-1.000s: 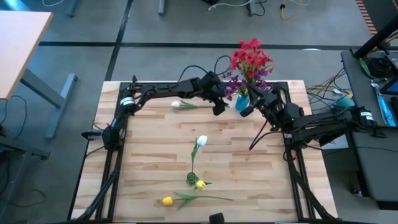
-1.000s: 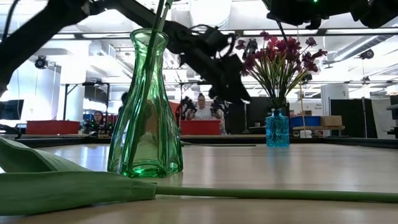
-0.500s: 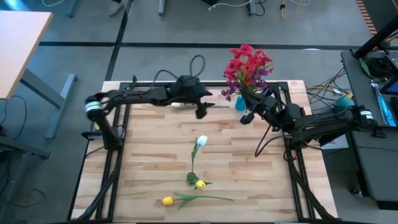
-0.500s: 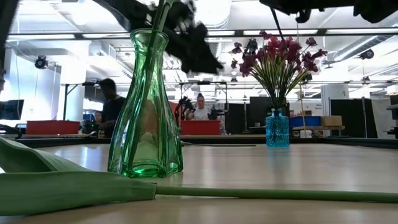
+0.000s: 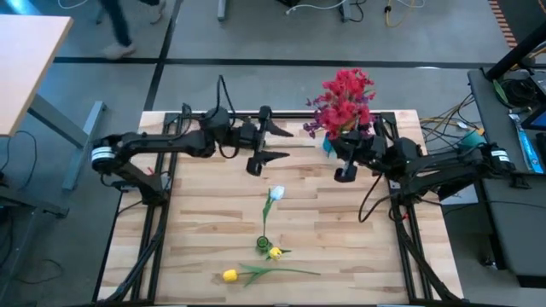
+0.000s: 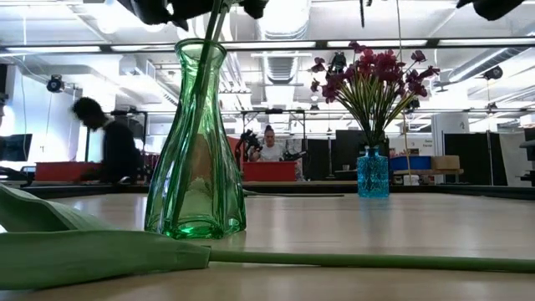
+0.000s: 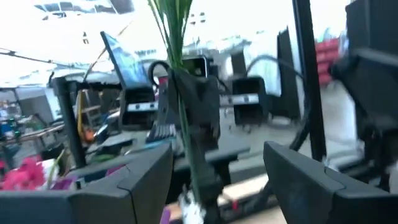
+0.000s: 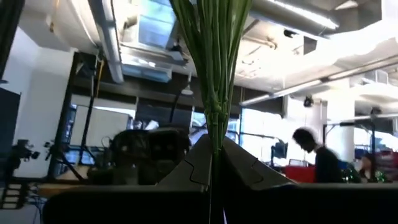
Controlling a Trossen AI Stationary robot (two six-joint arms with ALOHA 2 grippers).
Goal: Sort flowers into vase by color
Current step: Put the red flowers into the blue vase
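A bunch of purple flowers [image 5: 345,95] stands with its stems in a small blue vase [image 6: 373,172] at the table's far edge. My right gripper [image 5: 339,152] is high above the table, shut on a red bunch's green stems. My left gripper [image 5: 271,145] hovers open and empty to the vase's left, pointing toward it. A white tulip [image 5: 275,194] has its stem in a green glass vase [image 6: 196,142] at mid-table. A yellow bud [image 5: 275,252] sits beside that vase. Another yellow tulip [image 5: 230,275] lies flat near the near edge. My right gripper [image 8: 211,155] pinches the bundle of green stems [image 8: 213,124] between its two fingers, where the bundle is narrowest. The fingers come in roughly level, across the stems, and the stems rise upright and fan out above them. What lies below the fingers is hidden by the gripper.
The lying tulip's stem and leaf [image 6: 92,251] stretch along the near edge. Black frame rails [image 5: 153,222] run down both sides of the table. Bare wood [image 5: 196,205] lies between the arms and the green vase. People move in the room beyond the far edge.
My left gripper has drawn back from beside the blue vase toward the table's left. My right gripper has shifted a little toward the near edge, and the red bunch has shifted with it in the high view. A person has walked through the background.
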